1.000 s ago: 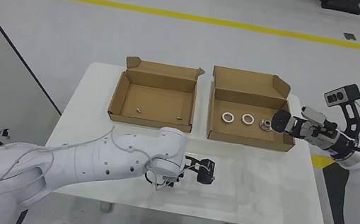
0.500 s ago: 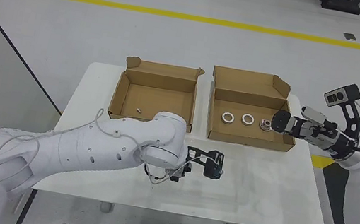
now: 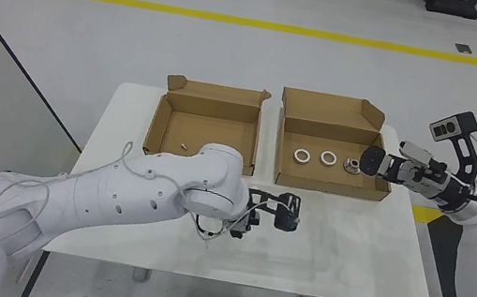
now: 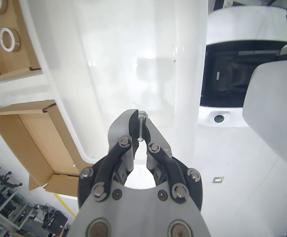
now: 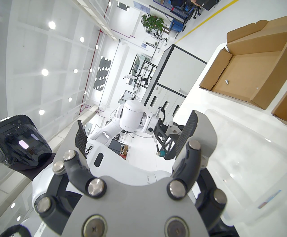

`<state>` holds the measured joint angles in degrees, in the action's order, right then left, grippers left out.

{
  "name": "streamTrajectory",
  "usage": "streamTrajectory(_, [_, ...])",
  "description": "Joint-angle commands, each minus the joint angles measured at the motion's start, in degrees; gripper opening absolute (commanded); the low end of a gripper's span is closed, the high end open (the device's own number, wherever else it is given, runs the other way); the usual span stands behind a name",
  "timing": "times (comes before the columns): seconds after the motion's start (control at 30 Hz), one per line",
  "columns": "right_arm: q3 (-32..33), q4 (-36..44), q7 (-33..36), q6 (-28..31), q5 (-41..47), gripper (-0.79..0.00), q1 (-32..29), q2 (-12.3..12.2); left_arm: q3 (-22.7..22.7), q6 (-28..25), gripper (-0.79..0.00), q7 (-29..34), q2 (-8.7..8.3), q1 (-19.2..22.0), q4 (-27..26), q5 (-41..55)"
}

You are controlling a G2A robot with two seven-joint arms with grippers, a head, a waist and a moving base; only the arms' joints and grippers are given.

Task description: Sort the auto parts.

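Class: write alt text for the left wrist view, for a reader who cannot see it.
The left gripper is shut on a threaded bolt above the white table. On the table sit two open cardboard boxes, one holding a white ring.

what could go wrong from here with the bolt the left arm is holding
1. The left gripper holds the bolt only by its thin thread between the jaws; it might slip or twist out and roll across the table.
2. The gripper hangs near the gap between the boxes; the right box holds rings, while the loose bolts lie in the left box; a release into the right box would mis-sort it.
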<state>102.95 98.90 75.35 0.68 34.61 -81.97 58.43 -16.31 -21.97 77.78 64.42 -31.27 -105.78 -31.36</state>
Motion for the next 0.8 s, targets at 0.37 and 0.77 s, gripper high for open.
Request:
streamTrajectory(0.37, [0.00, 0.00, 0.00, 0.00, 0.00, 0.000, 0.00, 0.00, -24.87, -11.91, -0.785, -13.78, -10.29, -13.53, -5.07, 16.27])
streamTrajectory(0.77, [0.00, 0.00, 0.00, 0.00, 0.00, 0.000, 0.00, 0.00, -37.37, -22.10, -0.785, -19.82, -14.27, -23.62, -7.21, 23.52])
